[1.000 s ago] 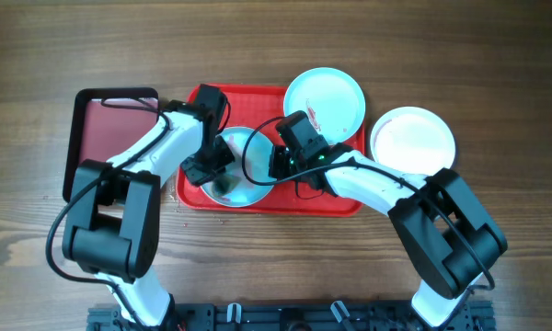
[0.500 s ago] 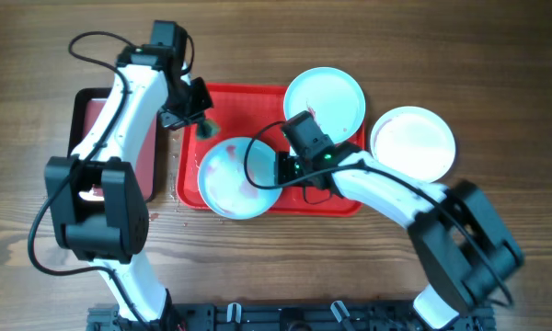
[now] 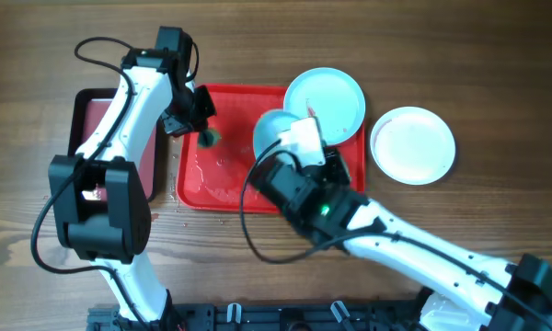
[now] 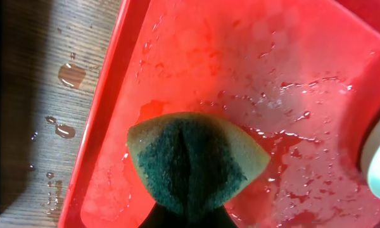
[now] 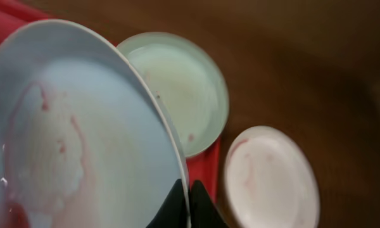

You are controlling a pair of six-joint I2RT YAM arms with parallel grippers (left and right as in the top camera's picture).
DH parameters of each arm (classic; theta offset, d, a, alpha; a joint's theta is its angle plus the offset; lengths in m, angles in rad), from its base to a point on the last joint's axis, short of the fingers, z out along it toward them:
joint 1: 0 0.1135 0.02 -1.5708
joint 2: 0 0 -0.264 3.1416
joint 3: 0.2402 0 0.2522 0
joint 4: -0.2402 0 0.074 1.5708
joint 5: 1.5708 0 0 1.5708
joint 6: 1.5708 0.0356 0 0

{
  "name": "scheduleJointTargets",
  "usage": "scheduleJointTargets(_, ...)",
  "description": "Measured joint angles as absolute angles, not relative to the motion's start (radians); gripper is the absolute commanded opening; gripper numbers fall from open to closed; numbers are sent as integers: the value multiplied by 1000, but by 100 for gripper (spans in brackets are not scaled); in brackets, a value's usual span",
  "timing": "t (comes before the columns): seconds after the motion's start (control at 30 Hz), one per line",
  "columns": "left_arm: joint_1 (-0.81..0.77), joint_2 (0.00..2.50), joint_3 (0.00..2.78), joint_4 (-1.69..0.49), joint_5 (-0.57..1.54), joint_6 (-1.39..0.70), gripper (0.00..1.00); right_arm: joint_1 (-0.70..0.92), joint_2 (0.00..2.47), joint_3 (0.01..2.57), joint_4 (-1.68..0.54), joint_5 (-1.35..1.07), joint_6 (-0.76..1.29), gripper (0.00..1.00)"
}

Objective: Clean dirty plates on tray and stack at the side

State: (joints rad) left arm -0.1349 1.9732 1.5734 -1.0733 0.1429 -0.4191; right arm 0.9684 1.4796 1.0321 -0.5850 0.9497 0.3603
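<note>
My right gripper (image 5: pixel 189 204) is shut on the rim of a light blue plate (image 5: pixel 69 145) with reddish smears. It holds the plate tilted above the red tray (image 3: pixel 230 179), and the plate also shows in the overhead view (image 3: pixel 274 127). A second light blue plate (image 3: pixel 324 101) lies on the tray's far right corner. The white plate (image 3: pixel 412 144) lies on the table to the right of the tray. My left gripper (image 3: pixel 201 124) is shut on a green sponge (image 4: pixel 196 161) over the tray's wet far left part (image 4: pixel 272 76).
A smaller black-rimmed tray with a maroon inside (image 3: pixel 110 138) lies left of the red tray. Water drops (image 4: pixel 66 75) sit on the wood beside the red tray's left rim. The right arm (image 3: pixel 396 239) reaches across the table's front right.
The left gripper carried the sponge off the plate to the tray's far left. The right gripper then lifted that light blue plate off the tray and tilted it.
</note>
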Motion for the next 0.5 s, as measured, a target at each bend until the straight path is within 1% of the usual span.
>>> scheduleJointTargets(0.03,-135,1973,1564,-1070,143,-419,4,1018,1480,1035,-499,1086,273,4)
scheduleJointTargets(0.07,-135,1973,1560,-1069,143,-419,4,1043,1480,1040,-449,1157,222,4)
scheduleJointTargets(0.1,-135,1973,1560,-1066,142,-419,4,1061,1479,1039,-332,1223,141,5)
scheduleJointTargets(0.17,-135,1973,1560,-1062,143,-419,4,1091,1479,1047,-153,1315,-32,5)
scheduleJointTargets(0.23,-135,1973,1560,-1060,143,-419,4,1103,1478,1048,-46,1360,-179,4)
scheduleJointTargets(0.37,-135,1973,1560,-1050,143,-419,4,1104,1479,1048,-18,1397,-317,4)
scheduleJointTargets(0.5,-135,1973,1560,-1045,143,-419,4,1104,1478,1048,-17,1415,-354,4)
